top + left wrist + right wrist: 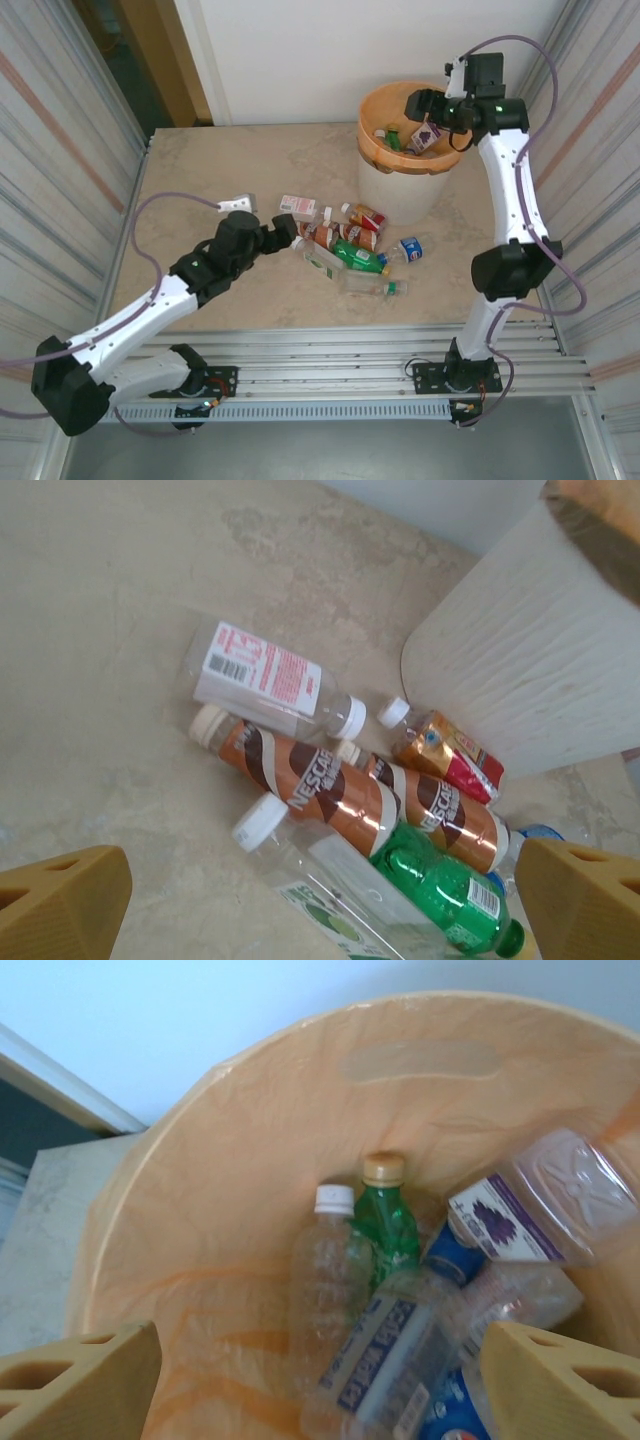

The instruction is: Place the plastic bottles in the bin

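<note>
Several plastic bottles (350, 248) lie in a heap at mid-table. My left gripper (284, 231) is open at the heap's left edge. In the left wrist view its fingers (62, 900) flank a clear white-capped bottle (330, 875), two brown Nescafe bottles (325, 785) and a green one (445, 890), touching none. The bin (408, 160), white with an orange liner, stands at the back right. My right gripper (420, 108) hangs open over it with nothing between its fingers (560, 1380). Inside lie a clear bottle (325, 1280), a green bottle (388, 1222) and a purple-labelled bottle (545, 1210).
A small white box on a cable (237, 205) sits on my left wrist. A blue-labelled bottle (410, 249) sits at the heap's right end. The bin wall (520, 670) rises just behind the bottles. Corrugated metal walls close in both sides of the table (200, 170).
</note>
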Available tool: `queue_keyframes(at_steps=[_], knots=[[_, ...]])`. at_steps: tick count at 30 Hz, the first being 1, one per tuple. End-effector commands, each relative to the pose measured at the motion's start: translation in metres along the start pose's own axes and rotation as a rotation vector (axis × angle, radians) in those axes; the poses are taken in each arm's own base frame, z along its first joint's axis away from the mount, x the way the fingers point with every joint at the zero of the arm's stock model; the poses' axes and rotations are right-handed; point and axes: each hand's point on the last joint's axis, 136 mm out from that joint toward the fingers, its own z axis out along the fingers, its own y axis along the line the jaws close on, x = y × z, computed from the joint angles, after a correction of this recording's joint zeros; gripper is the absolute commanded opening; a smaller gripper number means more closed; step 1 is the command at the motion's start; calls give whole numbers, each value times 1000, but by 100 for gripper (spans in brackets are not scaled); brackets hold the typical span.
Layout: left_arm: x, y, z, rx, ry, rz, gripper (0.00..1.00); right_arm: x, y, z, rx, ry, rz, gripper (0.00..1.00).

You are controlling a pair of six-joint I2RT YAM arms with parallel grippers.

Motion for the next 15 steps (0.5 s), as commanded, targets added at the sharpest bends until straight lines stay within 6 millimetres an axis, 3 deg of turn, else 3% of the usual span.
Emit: queue_keyframes(at_steps=[1,5,6,15], knots=[[23,6,11,-56,47,-78,99,4,3,-43,55,-50,-45,88],[48,-1,25,-85,111,-110,99,28,-5,-62,93,-62,-34,97],[54,-3,29,-94,126,-112,99,41,-10,-61,107,-45,-27,99],[91,-19,62,-146,213,-115,99,84,-28,-92,174,-63,7,98]])
